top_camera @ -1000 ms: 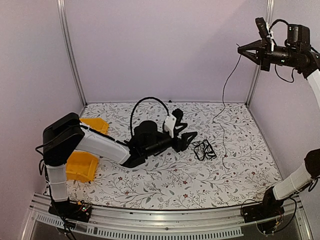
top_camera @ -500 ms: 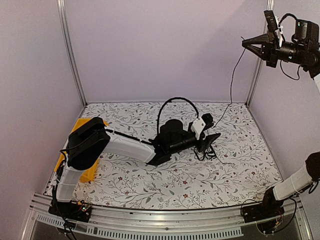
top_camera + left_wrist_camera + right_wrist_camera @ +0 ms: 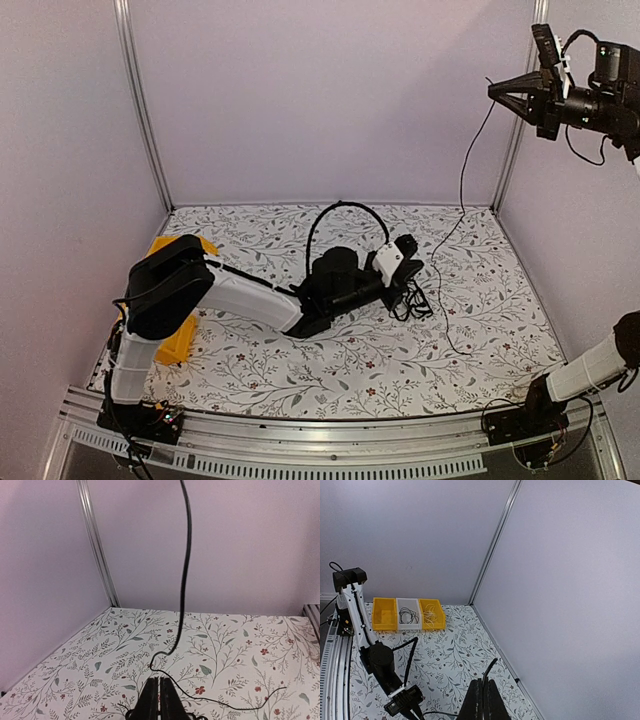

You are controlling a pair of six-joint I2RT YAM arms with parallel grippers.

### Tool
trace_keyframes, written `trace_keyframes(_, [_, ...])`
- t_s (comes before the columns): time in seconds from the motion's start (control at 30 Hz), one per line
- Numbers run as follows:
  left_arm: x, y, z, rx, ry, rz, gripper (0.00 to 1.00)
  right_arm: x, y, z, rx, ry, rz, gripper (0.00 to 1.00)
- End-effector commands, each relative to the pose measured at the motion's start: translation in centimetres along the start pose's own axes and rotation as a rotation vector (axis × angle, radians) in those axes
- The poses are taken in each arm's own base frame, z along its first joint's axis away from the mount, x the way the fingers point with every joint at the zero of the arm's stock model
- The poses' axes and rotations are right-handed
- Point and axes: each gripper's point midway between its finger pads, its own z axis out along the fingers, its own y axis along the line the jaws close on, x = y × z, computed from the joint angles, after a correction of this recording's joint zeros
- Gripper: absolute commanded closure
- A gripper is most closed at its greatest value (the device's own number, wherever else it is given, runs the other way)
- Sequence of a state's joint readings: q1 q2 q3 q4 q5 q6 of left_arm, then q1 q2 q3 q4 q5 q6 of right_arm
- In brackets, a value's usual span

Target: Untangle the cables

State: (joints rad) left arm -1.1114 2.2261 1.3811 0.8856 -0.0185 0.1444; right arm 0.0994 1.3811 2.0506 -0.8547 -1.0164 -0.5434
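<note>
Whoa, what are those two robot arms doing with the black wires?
They are untangling cables. The right tool is shut on one thin black cable and holds it high in the air, so it hangs down to the flowery table. The left tool is well above the table, shut on nothing. The raised strand runs past the cable bundle to a loose end on the table, so it is free.

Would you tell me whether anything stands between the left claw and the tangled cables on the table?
Nothing visible does. The left claw is in the air above the cables, its jaws closed. One strand rises from near it to the right claw, which holds it high.
</note>
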Motion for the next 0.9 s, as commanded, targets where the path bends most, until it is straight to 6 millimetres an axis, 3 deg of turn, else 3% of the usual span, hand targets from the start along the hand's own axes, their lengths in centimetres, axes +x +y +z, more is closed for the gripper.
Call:
trace_keyframes(0.0, [-11.5, 1.3, -2.5, 0.019, -0.205, -0.011, 1.0, 1.4, -0.2, -0.1, 0.054, 0.05, 0.002, 1.0])
trace_keyframes(0.07, [-13.9, 1.9, -3.8, 0.015, -0.215, 0.01, 1.0, 2.3, -0.2, -0.1, 0.061, 0.07, 0.015, 1.0])
trace_keyframes(0.13, [-14.8, 2.7, -4.6, -0.003, -0.187, 0.027, 0.98, 2.8, 0.1, -0.1, 0.052, 0.075, 0.025, 1.0])
trace_keyframes(0.23, [-13.7, 3.0, -4.5, 0.01, -0.096, 0.065, 0.62, 2.6, 0.5, -0.1, 0.039, 0.065, 0.032, 1.0])
trace_keyframes(0.3, [-12.2, 2.5, -4.6, 0.033, -0.058, 0.102, 0.48, 2.3, 0.6, -0.2, 0.036, 0.057, 0.033, 1.0])
trace_keyframes(0.37, [-11.1, 1.7, -4.6, 0.071, -0.037, 0.121, 0.41, 1.8, 0.7, -0.4, 0.039, 0.05, 0.026, 1.0])
trace_keyframes(0.6, [-7.0, -0.3, -2.4, 0.164, 0.043, 0.126, 0.37, 1.4, 1.1, -0.5, 0.026, 0.039, 0.031, 1.0])
trace_keyframes(0.87, [-5.7, -2.0, 0.6, 0.25, 0.041, 0.103, 0.44, 1.2, 1.3, -0.7, 0.023, 0.036, 0.033, 1.0])
